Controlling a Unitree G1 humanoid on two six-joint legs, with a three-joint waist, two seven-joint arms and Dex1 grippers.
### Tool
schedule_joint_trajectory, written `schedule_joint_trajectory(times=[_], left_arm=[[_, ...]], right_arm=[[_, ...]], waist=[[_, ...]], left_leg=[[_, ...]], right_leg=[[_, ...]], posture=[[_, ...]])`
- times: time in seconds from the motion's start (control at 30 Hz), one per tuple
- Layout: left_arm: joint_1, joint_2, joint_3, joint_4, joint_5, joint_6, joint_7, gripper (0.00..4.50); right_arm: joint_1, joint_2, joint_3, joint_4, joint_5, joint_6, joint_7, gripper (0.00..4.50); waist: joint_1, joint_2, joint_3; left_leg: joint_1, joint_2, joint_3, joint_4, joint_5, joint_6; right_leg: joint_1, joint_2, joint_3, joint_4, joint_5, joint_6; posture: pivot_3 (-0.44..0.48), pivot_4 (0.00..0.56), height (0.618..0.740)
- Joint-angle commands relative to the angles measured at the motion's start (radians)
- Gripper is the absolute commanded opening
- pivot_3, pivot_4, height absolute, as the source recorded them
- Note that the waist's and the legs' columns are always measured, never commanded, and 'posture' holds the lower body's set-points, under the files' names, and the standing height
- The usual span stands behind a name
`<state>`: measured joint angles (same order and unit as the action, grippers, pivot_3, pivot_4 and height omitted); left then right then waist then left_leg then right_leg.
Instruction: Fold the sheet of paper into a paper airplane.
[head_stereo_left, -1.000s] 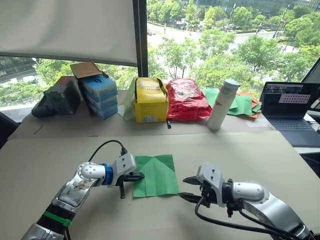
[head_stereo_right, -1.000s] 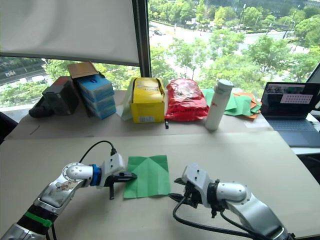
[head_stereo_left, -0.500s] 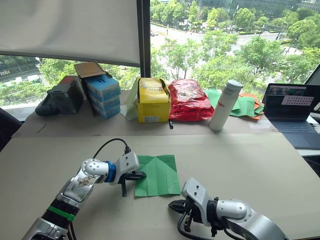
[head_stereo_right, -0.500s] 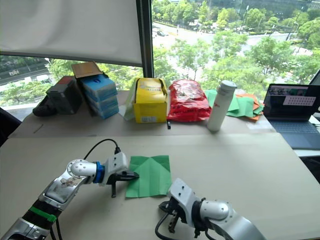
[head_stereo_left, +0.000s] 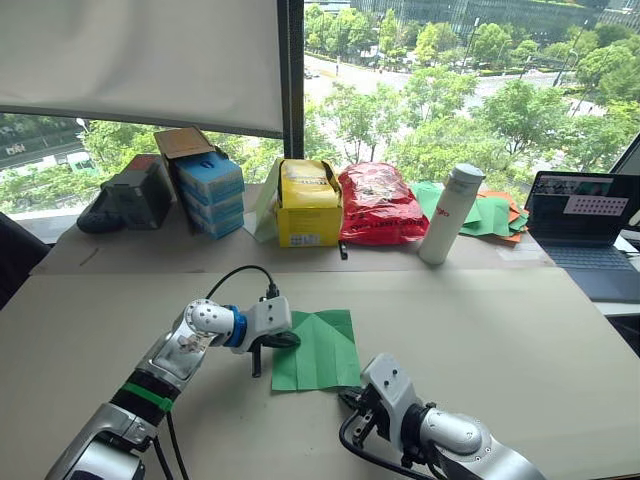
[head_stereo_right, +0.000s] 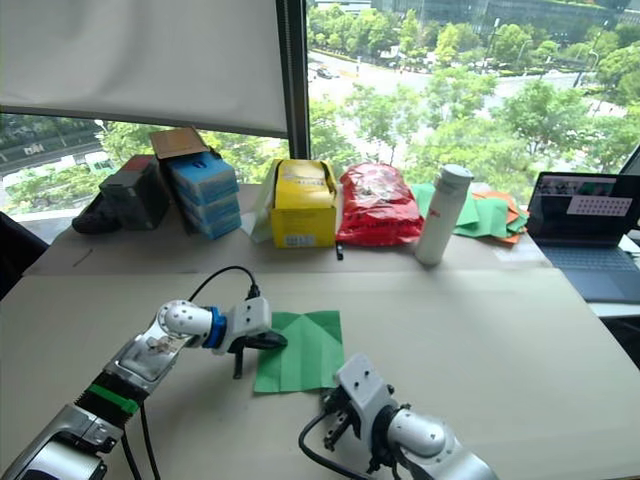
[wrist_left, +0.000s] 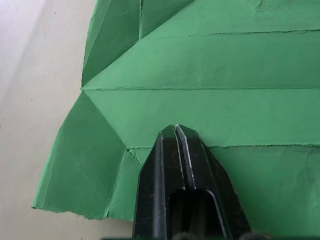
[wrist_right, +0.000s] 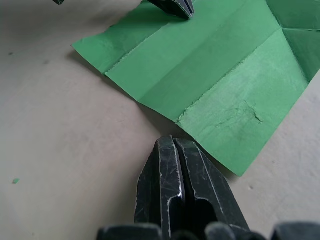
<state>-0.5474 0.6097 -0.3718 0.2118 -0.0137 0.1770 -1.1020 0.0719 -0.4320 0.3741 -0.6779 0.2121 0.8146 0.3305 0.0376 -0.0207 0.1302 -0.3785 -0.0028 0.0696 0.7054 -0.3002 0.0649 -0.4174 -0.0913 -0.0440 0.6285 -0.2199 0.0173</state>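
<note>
A: What sits nearest, low in the frame?

B: The right claw (head_stereo_left: 349, 400), at lower centre on the beige desk (head_stereo_left: 500, 330). Its two black fingers are clenched together with nothing between them, the tips just short of the near edge of the sheet of paper (head_stereo_left: 315, 348).

A: And the paper itself?

B: It lies flat on the desk at centre frame, bright green, with lengthwise creases and its far corners opened out, marked by slanting creases that meet at a point.

A: The other claw?

B: The left claw (head_stereo_left: 282, 341) comes in from the centre left. Its fingers are also pressed shut, and the tips rest on the paper's left edge. The wrist view shows them lying over the green surface, pinching nothing.

A: What lies farther back?

B: Along the window, from the left of the frame: a dark bag (head_stereo_left: 118, 203), a stack of blue boxes (head_stereo_left: 210, 190) with an open cardboard flap on top, a yellow box (head_stereo_left: 308, 203), a red crinkled bag (head_stereo_left: 376, 204), and a white bottle (head_stereo_left: 447, 213) standing upright. Behind the bottle is a pile of green and orange sheets (head_stereo_left: 490, 213), and at the right edge an open laptop (head_stereo_left: 586, 218).

A: Any writing you can read?

B: Small red lettering on the bottle and print on the yellow box, both too small to make out.
</note>
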Motion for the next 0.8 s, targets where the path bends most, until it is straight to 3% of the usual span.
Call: schedule_joint_trajectory(times=[0.03,0.43,0.8], left_arm=[[0.019,-0.003,-0.04,0.071,0.061,0.008,-0.001,0.0],[0.021,-0.01,-0.031,0.081,0.069,-0.008,-0.006,0.0],[0.032,0.002,0.001,0.06,0.059,0.016,0.005,0.0]], right_arm=[[0.005,0.025,-0.048,0.031,-0.033,-0.018,-0.049,0.05],[-0.017,0.208,-0.144,0.132,0.005,-0.2,-0.089,0.05],[-0.169,0.246,-0.082,0.27,0.04,-0.285,0.091,0.05]], waist=[[0.0,0.0,0.0],[-0.001,0.0,0.0],[-0.012,0.001,0.0]], left_leg=[[0.0,0.0,0.0,0.0,0.0,0.0],[-0.001,0.0,0.0,0.0,0.0,0.0],[-0.001,0.0,0.0,0.0,0.0,0.0]], right_leg=[[0.0,0.0,0.0,0.0,0.0,0.0],[-0.001,0.0,0.0,0.0,0.0,0.0],[-0.001,0.001,0.0,0.001,0.0,0.0]], posture=[[0.0,0.15,0.74],[0.0,0.15,0.74],[0.0,0.15,0.74]])
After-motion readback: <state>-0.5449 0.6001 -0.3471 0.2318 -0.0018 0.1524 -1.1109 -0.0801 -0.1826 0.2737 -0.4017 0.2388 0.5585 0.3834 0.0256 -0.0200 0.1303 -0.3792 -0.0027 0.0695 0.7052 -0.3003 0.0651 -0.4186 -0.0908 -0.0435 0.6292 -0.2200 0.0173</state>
